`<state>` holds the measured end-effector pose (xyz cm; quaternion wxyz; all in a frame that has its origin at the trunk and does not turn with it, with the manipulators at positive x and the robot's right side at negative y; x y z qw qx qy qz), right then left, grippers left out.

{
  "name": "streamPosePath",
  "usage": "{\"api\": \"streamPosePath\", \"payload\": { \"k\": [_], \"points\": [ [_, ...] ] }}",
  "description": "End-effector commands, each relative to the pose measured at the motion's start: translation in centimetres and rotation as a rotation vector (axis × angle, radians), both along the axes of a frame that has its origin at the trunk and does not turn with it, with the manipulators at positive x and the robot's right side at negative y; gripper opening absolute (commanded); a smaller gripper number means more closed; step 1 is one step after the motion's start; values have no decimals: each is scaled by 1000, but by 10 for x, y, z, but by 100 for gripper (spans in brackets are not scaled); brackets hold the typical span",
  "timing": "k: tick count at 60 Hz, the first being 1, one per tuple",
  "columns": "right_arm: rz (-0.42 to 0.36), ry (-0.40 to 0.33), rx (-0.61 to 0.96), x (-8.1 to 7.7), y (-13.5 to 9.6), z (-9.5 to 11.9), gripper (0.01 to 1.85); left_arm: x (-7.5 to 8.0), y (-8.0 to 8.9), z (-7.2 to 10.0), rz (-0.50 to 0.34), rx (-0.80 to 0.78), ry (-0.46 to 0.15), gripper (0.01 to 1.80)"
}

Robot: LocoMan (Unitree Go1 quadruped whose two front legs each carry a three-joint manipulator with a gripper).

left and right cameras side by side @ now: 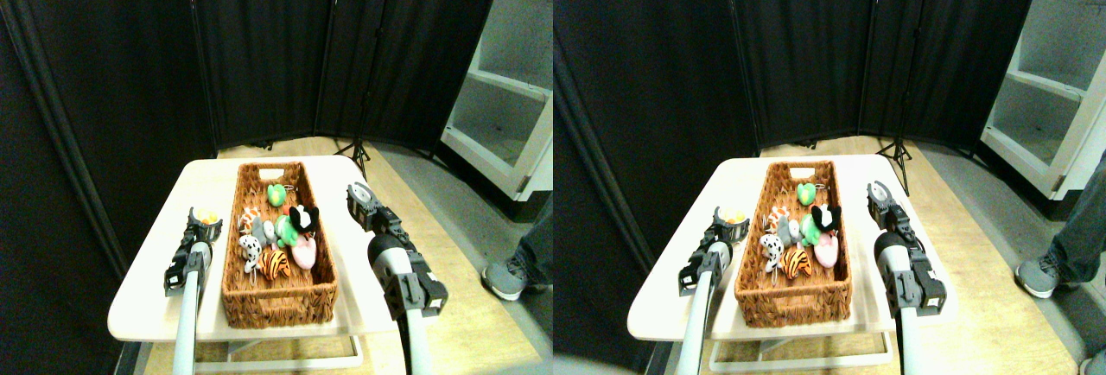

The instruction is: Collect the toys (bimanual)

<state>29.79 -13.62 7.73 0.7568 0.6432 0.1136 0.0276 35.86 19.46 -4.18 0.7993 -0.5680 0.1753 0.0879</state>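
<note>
A long brown wicker basket (232,258) lies lengthwise on the white table (147,293). Several plush toys sit inside it: a green one (276,193) at the far end, a black-and-white one (304,217), a second green one (286,233), a grey one (264,231), a spotted white one (250,251), the striped tiger (274,263) and a pink one (304,255). My left gripper (206,222) hovers over the table just left of the basket, with a small orange-yellow toy (207,215) at its tip. To the right of the basket rim is my right gripper (359,196), level with the black-and-white toy.
Black curtain panels close off the back and left. A white shelf unit (510,90) stands at the right. A tripod foot (359,155) rests on the floor behind the table. A person's shoe (504,278) and trouser leg show at the right edge.
</note>
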Motion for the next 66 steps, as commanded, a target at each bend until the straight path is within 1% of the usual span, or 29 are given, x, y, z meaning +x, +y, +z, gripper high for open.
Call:
{"api": "streamPosePath", "payload": {
  "k": [1, 3, 4, 5, 6, 7, 9, 10, 12, 13, 14, 20, 24, 28, 32, 39, 43, 46, 48, 54, 55, 56, 57, 58, 59, 61, 63, 64, 66],
  "points": [
    [-10, -41, -8, -2, 0, 8, 1, -1, 2, -10, 32, 11, 0, 53],
    [-18, -33, 15, -3, 0, 8, 1, -2, 3, -13, 47, 2, -9, 36],
    [-19, -33, 11, -2, 0, 8, 1, -2, 3, -12, 46, 19, -15, 24],
    [-20, -34, 11, -2, 1, 8, 1, -2, 3, -12, 46, 39, -21, 18],
    [-23, -35, 11, -2, 1, 9, 1, -2, 3, -11, 44, 77, -33, 6],
    [-26, -35, 10, -2, 1, 9, 1, -2, 3, -10, 42, 77, -36, 1],
    [-32, -33, 8, -2, 2, 9, 1, -1, 3, -8, 31, 66, -41, 1],
    [-26, -35, 0, -2, 2, 10, 1, 0, 3, -3, -5, 79, -57, 1],
    [-27, -36, 3, -2, 2, 10, 1, 0, 3, -1, -13, 93, -62, 1],
    [-31, -36, 12, -2, 2, 10, 1, 0, 4, 2, -25, 123, -70, 1],
    [-37, -31, 23, -2, 3, 10, 1, 1, 4, 6, -30, 121, -70, 1],
    [-37, -34, 68, -2, 3, 9, 1, 1, 1, 23, -32, 96, -77, 1],
    [-41, -46, 55, -2, 2, 8, 1, 2, 0, 26, -34, 71, -87, 1],
    [-49, -50, 58, -3, 2, 9, 1, 1, -2, 31, -44, 62, -96, 1],
    [-45, -53, 64, -4, 2, 10, 1, -3, -7, 41, -47, 43, -102, 1],
    [-18, -63, 64, -3, 2, 10, 1, -8, -13, 61, -94, 58, -131, 1],
    [-22, -64, 52, -3, 3, 9, 1, -9, -17, 70, -124, 67, -157, 1],
    [-37, -51, 72, -2, 3, 7, 1, -10, -22, 83, -156, 62, -170, 1],
    [-41, -48, 73, -2, 3, 7, 1, -10, -23, 85, -160, 60, -174, 1],
    [-45, -44, 78, 1, 0, 2, 1, -13, -38, 107, -201, 45, -200, 1],
    [-45, -44, 78, 1, 0, 2, 1, -13, -38, 107, -201, 45, -200, 1],
    [-46, -45, 75, 2, 0, 1, 1, -13, -41, 112, -216, 43, -209, 1],
    [-46, -45, 75, 2, 0, 1, 1, -13, -41, 112, -216, 43, -209, 1],
    [-43, -48, 83, 3, -1, 0, 1, -14, -46, 117, -219, 51, -212, 1],
    [-43, -48, 83, 3, -1, 0, 1, -14, -46, 117, -219, 51, -212, 1],
    [-46, -47, 89, 3, -2, -1, 1, -14, -51, 123, -231, 44, -215, 1],
    [-46, -48, 90, 3, -2, -2, 1, -14, -53, 124, -236, 40, -217, 1],
    [-50, -50, 93, 3, -3, -3, 1, -14, -59, 129, -244, 36, -219, 1],
    [-51, -50, 101, 3, -3, -3, 1, -14, -62, 131, -252, 25, -221, 1]
  ]
}}
